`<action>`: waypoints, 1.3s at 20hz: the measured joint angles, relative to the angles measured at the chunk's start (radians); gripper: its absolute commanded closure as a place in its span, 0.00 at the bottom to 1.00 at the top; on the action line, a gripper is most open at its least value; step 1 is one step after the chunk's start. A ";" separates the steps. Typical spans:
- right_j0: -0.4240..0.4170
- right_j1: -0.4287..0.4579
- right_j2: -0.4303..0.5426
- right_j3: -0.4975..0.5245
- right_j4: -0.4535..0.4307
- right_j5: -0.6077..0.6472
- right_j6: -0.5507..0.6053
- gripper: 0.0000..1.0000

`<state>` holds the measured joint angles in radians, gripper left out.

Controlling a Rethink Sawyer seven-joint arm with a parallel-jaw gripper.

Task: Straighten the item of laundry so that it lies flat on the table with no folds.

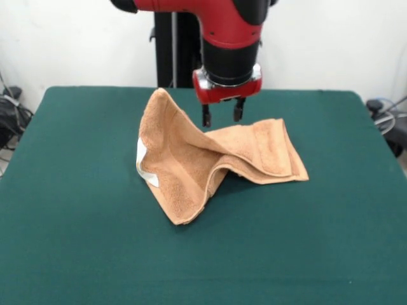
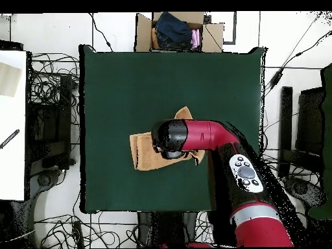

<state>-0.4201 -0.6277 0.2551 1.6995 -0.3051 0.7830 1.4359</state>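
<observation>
The tan terry towel [image 1: 210, 155] lies crumpled on the dark green table [image 1: 76, 241], a little behind its middle. One corner stands up in a peak at the left, and a folded flap lies out to the right. A white label [image 1: 144, 164] shows at its left edge. My gripper [image 1: 221, 115] hangs above the towel's middle, fingers apart and empty, tips well clear of the cloth. In the overhead view the arm covers most of the towel [image 2: 142, 155], and the gripper is hidden under the arm's head.
A cardboard box [image 2: 178, 31] with clothes stands beyond the table's far edge in the overhead view. Cables lie on the floor round the table. The robot's pedestal [image 1: 175, 44] stands behind the table.
</observation>
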 measured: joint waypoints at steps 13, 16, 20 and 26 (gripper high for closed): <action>-0.034 -0.011 0.098 -0.027 -0.019 0.127 -0.106 0.00; -0.037 -0.013 0.115 -0.034 -0.019 0.139 -0.114 0.00; -0.046 -0.010 0.141 -0.054 -0.019 0.156 -0.131 0.00; -0.070 -0.001 0.170 -0.090 -0.019 0.194 -0.154 0.00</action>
<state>-0.4901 -0.6291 0.4256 1.6092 -0.3242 0.9774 1.2823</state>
